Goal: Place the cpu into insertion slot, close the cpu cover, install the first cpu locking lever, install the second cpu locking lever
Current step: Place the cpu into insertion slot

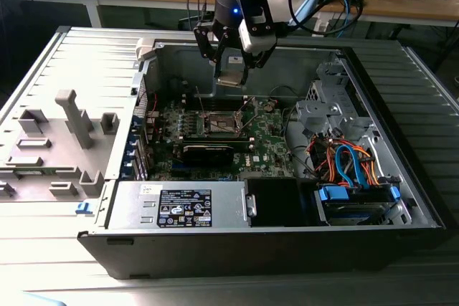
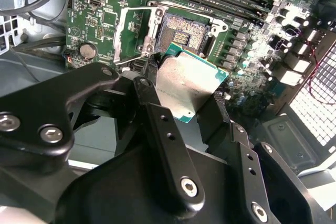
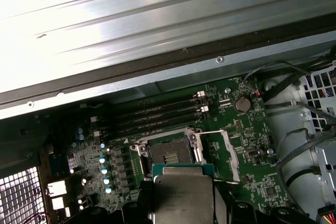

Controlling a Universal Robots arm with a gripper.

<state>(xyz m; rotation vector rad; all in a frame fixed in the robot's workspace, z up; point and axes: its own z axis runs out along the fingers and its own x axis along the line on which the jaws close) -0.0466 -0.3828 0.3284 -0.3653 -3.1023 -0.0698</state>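
Handling looks delicate: the small flat square cpu with a grey metal top (image 2: 191,77) is likely light, stiff and fragile underneath, best held by opposite edges. The black gripper (image 2: 181,98) clenches it so, above the dark square insertion slot (image 2: 181,34), unseated. The second wrist view shows the thin silver cpu cover (image 2: 119,38) open beside the slot; the exterior view shows the gap above it.
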